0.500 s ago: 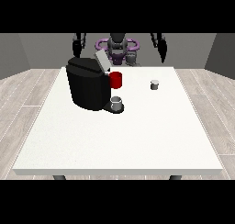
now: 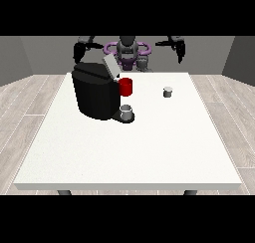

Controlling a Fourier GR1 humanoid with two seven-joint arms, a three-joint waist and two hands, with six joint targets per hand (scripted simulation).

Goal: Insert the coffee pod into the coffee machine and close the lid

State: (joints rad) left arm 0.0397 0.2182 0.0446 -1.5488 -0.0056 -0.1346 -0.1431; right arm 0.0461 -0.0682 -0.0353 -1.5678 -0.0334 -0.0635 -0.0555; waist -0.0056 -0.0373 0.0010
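A black coffee machine (image 2: pixel 95 95) stands on the left half of the white table (image 2: pixel 149 147), its grey lid (image 2: pixel 110 66) tilted up and open. Its red front part (image 2: pixel 126 86) juts out above a small grey cup (image 2: pixel 127 111) on the drip base. The coffee pod (image 2: pixel 168 91), a small grey-white cylinder, rests on the table right of the machine. The hand at the view's right (image 2: pixel 179 50) hangs in the air beyond the table's far edge, well above and behind the pod. The hand at the view's left (image 2: pixel 78 51) is raised behind the machine. Both hold nothing.
The robot's torso (image 2: pixel 128 53) with a purple ring stands behind the table's far edge. Wooden floor surrounds the table. A broad stretch of white tabletop lies between the machine and the near edge.
Both hands are turned differently than before. The machine, the cup and the pod have not moved.
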